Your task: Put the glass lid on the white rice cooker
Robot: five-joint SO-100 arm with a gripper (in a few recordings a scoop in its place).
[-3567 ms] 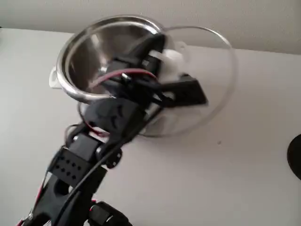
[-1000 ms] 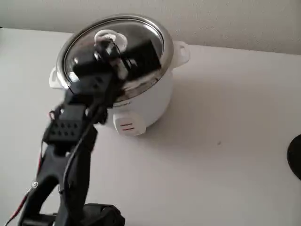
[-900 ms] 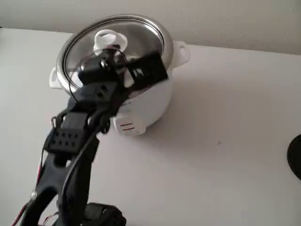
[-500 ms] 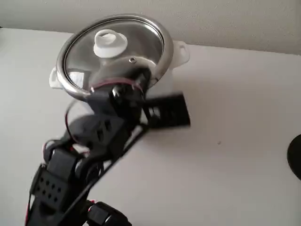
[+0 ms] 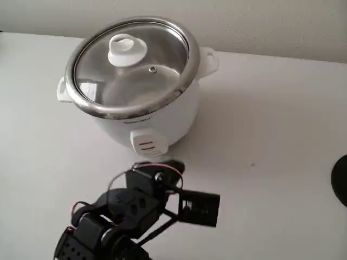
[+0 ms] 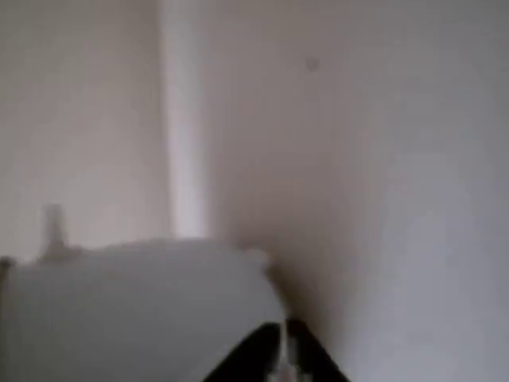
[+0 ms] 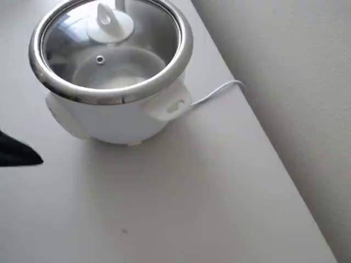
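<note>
Already the lid [image 5: 130,62] sits level on the cooker [image 5: 157,122], well apart from the gripper [image 6: 285,350], which hangs low near the counter [image 5: 271,135], fingers nearly together, grasping nothing.

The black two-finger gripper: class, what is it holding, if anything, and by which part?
Nothing. The gripper is shut and empty, apart from the round glass lid, which sits on the white rice cooker.

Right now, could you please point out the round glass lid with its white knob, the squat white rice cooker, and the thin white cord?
Glass lid [image 5: 126,49], fixed view, white knob.
White rice cooker [image 5: 179,116], fixed view, body wall.
Cord [image 7: 216,90], overhead view, mid-length.
</note>
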